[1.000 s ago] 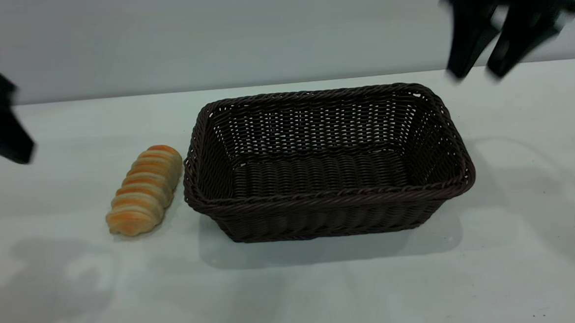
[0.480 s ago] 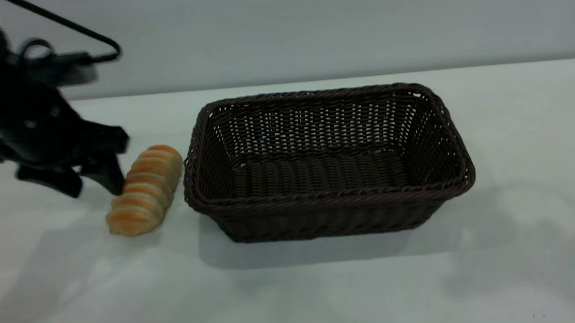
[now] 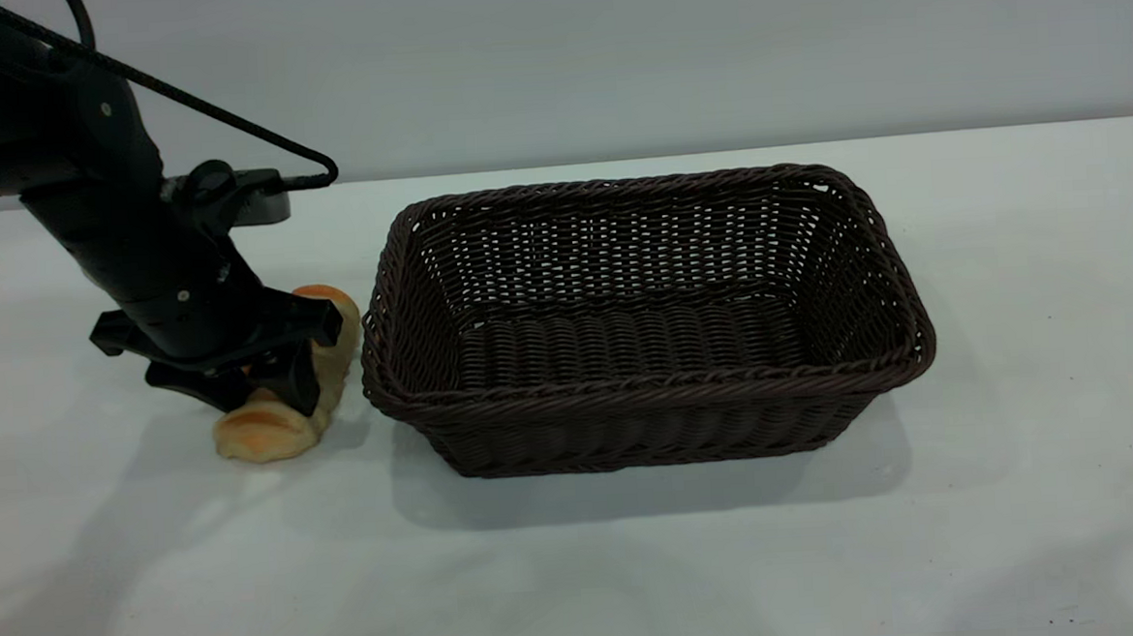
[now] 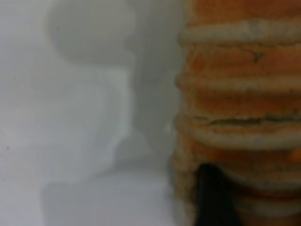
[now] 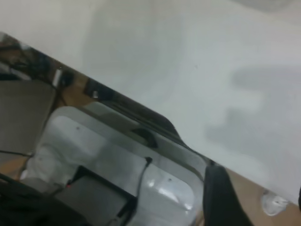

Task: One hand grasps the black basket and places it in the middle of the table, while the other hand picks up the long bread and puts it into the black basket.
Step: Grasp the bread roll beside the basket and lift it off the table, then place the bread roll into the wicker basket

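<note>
- Exterior view shows the left gripper (image 3: 260,397) down on the long bread (image 3: 276,425), which lies on the surface (image 3: 638,566) just beside the short end of the black basket (image 3: 648,391) that faces the left arm.
- Its jaws stand apart, one on each long side of the roll near the middle; the reach looks chosen to take the bread across its narrow width, where a grip is easiest.
- Whether the jaws already press the crust cannot be told; they look spread around it and not closed, and the bread rests on the surface, not lifted.
- Left wrist view shows the ridged orange-brown bread (image 4: 240,108) on the right, with one dark fingertip (image 4: 211,197) against its side, which fits a gripper lowered right onto the roll.
- Seen from the exterior, the basket sits upright near the middle of the surface, its open top facing up, so that part of the task appears done.
- Nothing lies in the basket: its woven floor and sloping sides show bare all the way round.
- With the bread so close to the basket's rim, the carry to come would be short: up, over the braided edge, and down inside.
- No right gripper appears in the exterior view; the right wrist view looks past the surface's edge (image 5: 141,110) at equipment beyond it, well away from the basket, with only a dark tip (image 5: 221,197) of its own showing, so its jaws cannot be judged.
</note>
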